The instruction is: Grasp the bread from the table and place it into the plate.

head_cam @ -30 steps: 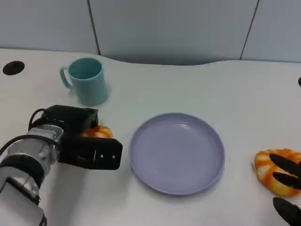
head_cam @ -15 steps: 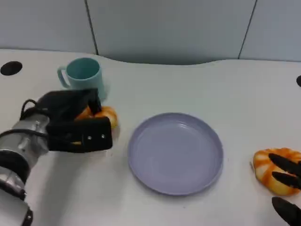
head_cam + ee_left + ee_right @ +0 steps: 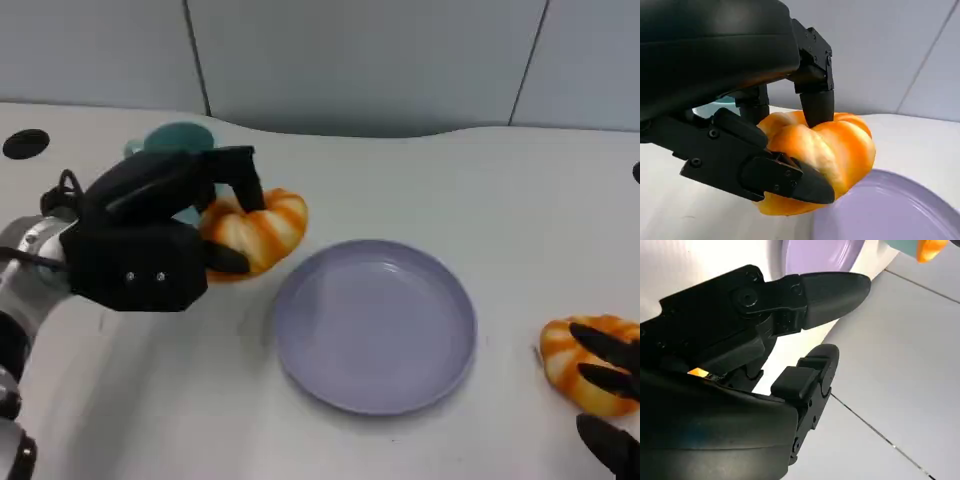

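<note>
On the white bench, the lilac plate is seen bare. A bread is held aloft at its ten o'clock by the left robot hand; the fingers pressed into the crust are shown by the wrist view. Behind, a teal mug is half hidden. At three o'clock, the right robot hand hovers open over a second bread.

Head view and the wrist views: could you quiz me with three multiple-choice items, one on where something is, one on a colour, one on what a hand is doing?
1. Where is the plate?
A. between the two breads
B. behind the mug
C. under the left hand

2. What colour is the mug?
A. red
B. teal
C. black

3. What is the left hand doing?
A. lying flat on the table
B. holding the mug
C. holding a bread

Answers: 1 A, a bread is to either side of it; 2 B, its teal rim shows behind the hand; 3 C, its fingers grip the bread beside the plate.
</note>
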Robot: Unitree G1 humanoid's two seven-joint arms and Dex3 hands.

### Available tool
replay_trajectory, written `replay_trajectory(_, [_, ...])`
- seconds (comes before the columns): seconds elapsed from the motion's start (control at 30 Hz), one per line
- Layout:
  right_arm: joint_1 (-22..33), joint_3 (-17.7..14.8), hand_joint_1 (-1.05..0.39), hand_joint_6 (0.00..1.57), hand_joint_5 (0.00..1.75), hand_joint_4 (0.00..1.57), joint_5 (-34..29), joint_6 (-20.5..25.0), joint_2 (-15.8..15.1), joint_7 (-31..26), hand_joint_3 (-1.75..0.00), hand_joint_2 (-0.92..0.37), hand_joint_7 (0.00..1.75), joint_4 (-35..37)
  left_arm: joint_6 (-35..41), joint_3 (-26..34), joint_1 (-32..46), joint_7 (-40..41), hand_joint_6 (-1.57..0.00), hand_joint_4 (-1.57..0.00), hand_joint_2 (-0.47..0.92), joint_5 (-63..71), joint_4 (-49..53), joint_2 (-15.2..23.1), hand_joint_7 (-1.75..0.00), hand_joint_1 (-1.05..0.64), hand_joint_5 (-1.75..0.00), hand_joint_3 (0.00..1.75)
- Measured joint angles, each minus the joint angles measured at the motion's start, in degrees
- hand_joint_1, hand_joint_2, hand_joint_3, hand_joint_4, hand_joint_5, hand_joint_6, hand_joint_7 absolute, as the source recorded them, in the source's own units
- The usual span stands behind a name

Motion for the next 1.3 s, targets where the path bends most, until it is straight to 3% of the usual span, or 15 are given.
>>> replay_trajectory(0.13, [0.0,0.0,-0.36,0.75,0.02,0.93,-0.2,0.9,0.0,0.0,-0.34,-0.92,0.00,-0.3,-1.2,0.5,0.0,-4.2,-0.52,-0.79,0.90,-1.6,-0.9,-2.6,-1.75,-0.21,-1.75,0.14])
replay_trajectory(0.53, [0.2,0.1,-0.36,0.75,0.02,0.93,-0.2,0.9,0.0,0.0,-0.34,-0.92,0.00,-0.4,-2.0,-3.9,-3.0,-6.5,-0.55,-0.76,0.92,2.4,2.4,-11.3,-1.75,-0.22,-1.75,0.18])
replay_trajectory(0.77, [0.2,0.1,-0.35,0.75,0.01,0.93,-0.2,0.9,0.0,0.0,-0.33,-0.92,0.00,-0.4,1.1,-9.2,-4.0,2.7,-0.51,-0.76,0.85,11.5,3.4,-13.0,-1.75,-0.24,-1.75,0.18])
replay_trajectory(0.83, [0.2,0.1,-0.36,0.75,0.01,0.93,-0.2,0.9,0.0,0.0,-0.33,-0.92,0.00,-0.4,1.2,-10.7,-4.4,4.7,-0.39,-0.59,0.84,13.5,4.0,-13.0,-1.71,-0.32,-1.74,0.14])
replay_trajectory(0.87, [0.3,0.1,-0.36,0.75,0.01,0.92,-0.2,0.9,0.0,0.0,-0.33,-0.92,0.00,-0.4,1.3,-11.4,-4.8,5.2,-0.36,-0.50,0.86,14.3,4.1,-13.0,-1.63,-0.36,-1.71,0.11])
replay_trajectory(0.9, [0.4,0.2,-0.36,0.75,0.01,0.92,-0.2,0.9,0.0,0.0,-0.34,-0.92,0.00,-0.5,1.3,-12.3,-5.3,5.2,-0.34,-0.36,0.88,15.3,4.1,-12.9,-1.42,-0.42,-1.57,0.06])
replay_trajectory(0.97, [0.4,0.3,-0.35,0.75,0.00,0.92,-0.2,0.9,0.1,0.0,-0.34,-0.92,0.00,-0.6,1.1,-13.2,-6.1,4.6,-0.35,-0.28,0.90,15.9,4.3,-12.7,-1.21,-0.47,-1.41,0.02])
replay_trajectory(1.03, [0.5,0.3,-0.35,0.75,0.00,0.91,-0.1,0.9,0.1,0.0,-0.34,-0.92,0.00,-0.6,0.5,-13.5,-7.1,2.3,-0.42,-0.22,0.92,15.9,4.4,-12.5,-0.65,-0.58,-0.88,0.03])
replay_trajectory(1.1, [0.6,0.3,-0.36,0.75,0.00,0.91,-0.2,0.9,0.1,0.0,-0.34,-0.92,0.00,-0.6,0.0,-13.8,-8.1,-0.6,-0.46,-0.20,0.92,15.8,4.5,-12.3,-0.31,-0.63,-0.63,0.05])
replay_trajectory(1.2, [0.6,0.3,-0.35,0.75,0.01,0.92,-0.2,0.9,0.1,0.0,-0.34,-0.92,0.00,-0.6,-0.8,-14.1,-9.1,-3.7,-0.40,-0.13,0.92,15.6,4.5,-11.8,-0.12,-0.70,-0.49,0.06])
replay_trajectory(1.3, [0.6,0.3,-0.35,0.75,0.01,0.92,-0.2,0.9,0.1,0.0,-0.33,-0.92,0.00,-0.6,-2.1,-13.9,-10.1,-7.3,-0.35,-0.07,0.92,14.6,4.5,-11.5,-0.06,-0.79,-0.43,0.10])
